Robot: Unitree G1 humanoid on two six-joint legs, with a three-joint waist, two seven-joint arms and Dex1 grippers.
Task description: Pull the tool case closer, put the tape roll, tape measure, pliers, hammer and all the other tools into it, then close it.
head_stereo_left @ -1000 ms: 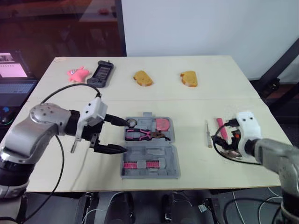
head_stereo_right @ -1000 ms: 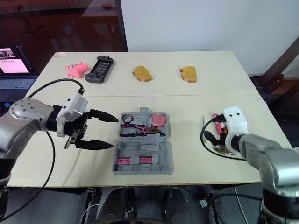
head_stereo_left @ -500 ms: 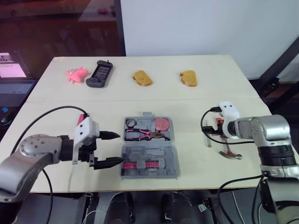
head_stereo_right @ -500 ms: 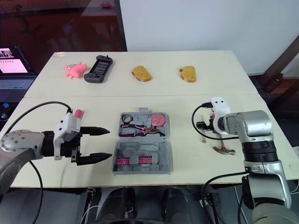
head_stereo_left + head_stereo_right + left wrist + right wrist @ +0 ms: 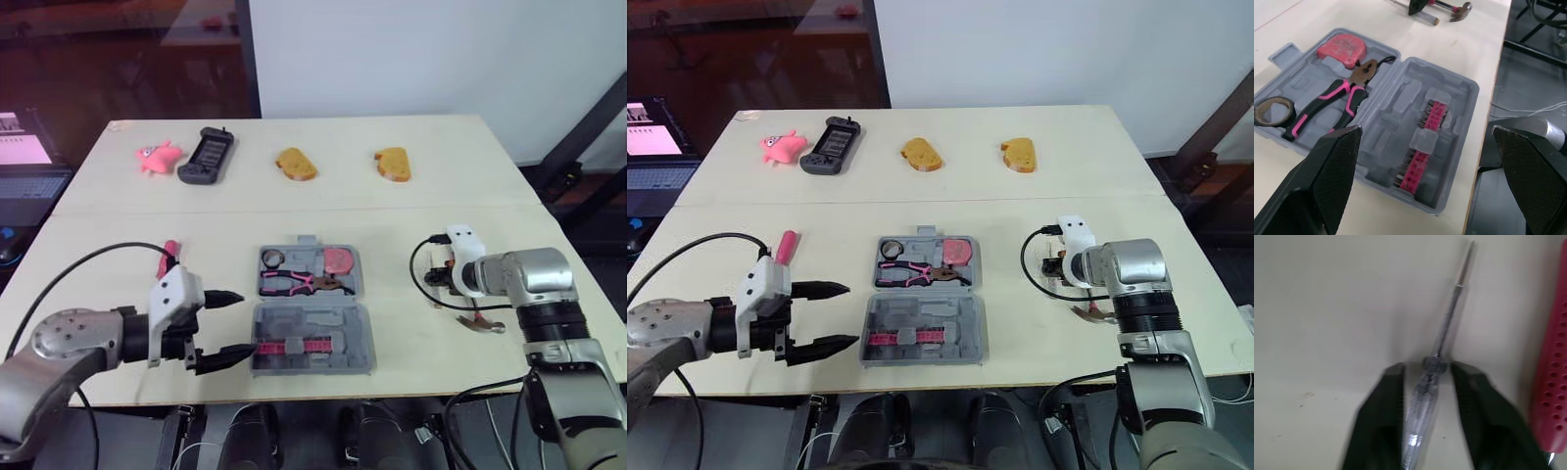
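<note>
The grey tool case lies open at the middle of the near table. Its far half holds the tape roll, the pink-handled pliers and the pink tape measure. Pink bits sit in its near half. My left gripper hangs open just left of the case, holding nothing. Right of the case, my right gripper is closing on the clear-handled screwdriver, which lies on the table. The hammer lies beside it, its pink handle close to my fingers.
A pink-handled tool lies on the table left of the case, by my left arm. Along the far edge are a pink toy, a black game controller and two bread pieces. A laptop sits off to the left.
My right gripper swung in over the screwdriver and began closing around its handle. My left arm drew back and down from the case's far-left corner to its near-left side, still open.
</note>
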